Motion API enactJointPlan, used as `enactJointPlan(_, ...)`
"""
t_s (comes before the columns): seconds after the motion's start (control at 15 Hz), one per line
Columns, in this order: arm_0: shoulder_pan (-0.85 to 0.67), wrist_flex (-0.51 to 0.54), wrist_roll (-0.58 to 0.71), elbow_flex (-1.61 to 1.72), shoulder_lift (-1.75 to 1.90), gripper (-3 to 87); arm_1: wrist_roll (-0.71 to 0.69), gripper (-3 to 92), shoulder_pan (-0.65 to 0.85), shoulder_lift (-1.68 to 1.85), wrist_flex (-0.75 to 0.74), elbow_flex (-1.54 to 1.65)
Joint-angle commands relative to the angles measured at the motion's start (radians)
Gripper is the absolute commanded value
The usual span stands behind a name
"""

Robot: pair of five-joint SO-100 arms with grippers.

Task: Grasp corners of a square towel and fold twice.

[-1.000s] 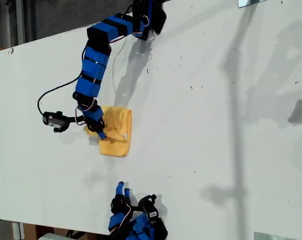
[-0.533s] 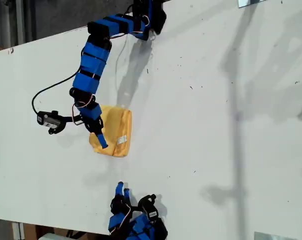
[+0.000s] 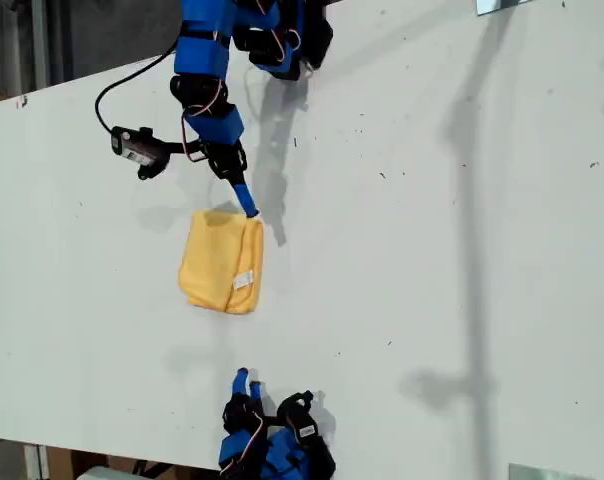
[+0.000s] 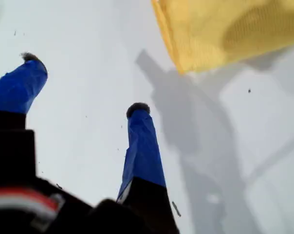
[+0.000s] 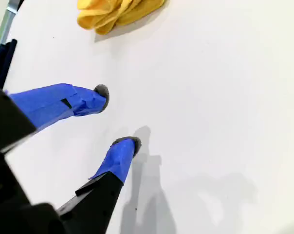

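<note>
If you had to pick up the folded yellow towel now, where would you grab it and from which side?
Probably the towel at its layered open edge, where the small white tag sits, on the exterior view's right. The far side looks like a rounded fold, harder to pinch. My first gripper, open and just clear of the towel's top end in that view, could come down over that edge and close on all the layers.

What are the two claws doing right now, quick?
My first claw: open, holding nothing, just off the towel.
My second claw: open, holding nothing, away from the towel.
</note>
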Motion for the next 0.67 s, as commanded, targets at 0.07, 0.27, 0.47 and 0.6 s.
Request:
enactJointPlan(0.07,0.135,0.014,0.032,-0.009,0.008,16.3,0.120,35.3,-0.005,0.449,0.008,0.379)
enactJointPlan(0.27,0.245,0.005,0.029,0.014,0.006,15.9,0.140,35.5,0.015,0.868,0.334,0.515)
enactJointPlan(0.47,0.250,-0.005,0.249,0.025,0.006,14.0,0.144,34.7,0.147,1.042,0.522,0.586)
enactJointPlan(0.6,0.256,-0.008,0.281,0.026,0.006,13.9,0.147,33.9,0.126,1.042,0.525,0.588)
